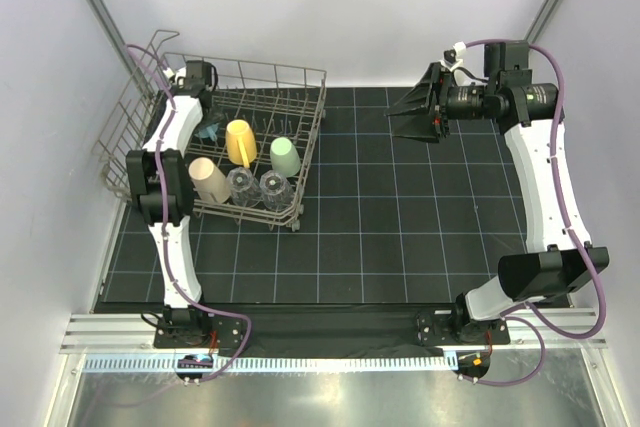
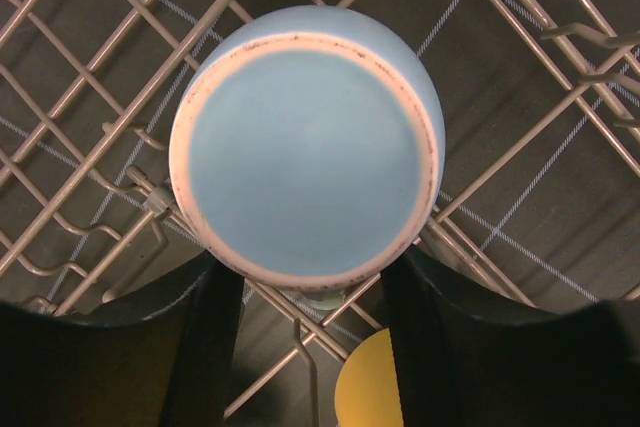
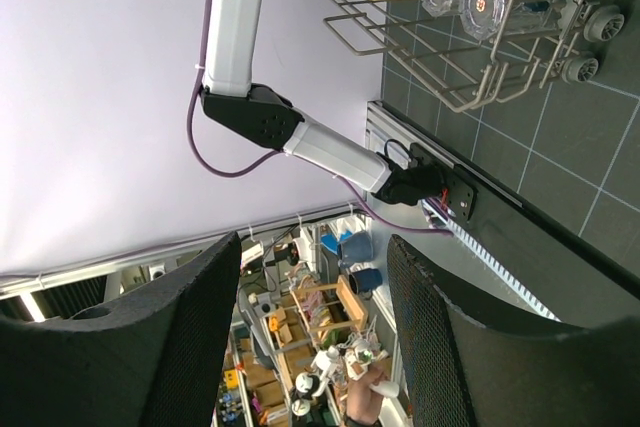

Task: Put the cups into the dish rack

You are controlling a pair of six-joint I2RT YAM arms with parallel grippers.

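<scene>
Light-blue mug [image 2: 310, 162] sits upturned in dish rack [image 1: 316, 127].

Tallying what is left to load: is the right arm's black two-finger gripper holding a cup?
No, the right gripper stands open with only background between its fingers.

No text, label, brand or number can be read anywhere.

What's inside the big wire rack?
Six cups: a tan cup, a yellow mug, a green cup, two clear tumblers, and an upside-down blue mug. From above, the left arm covers most of the blue mug.
</scene>
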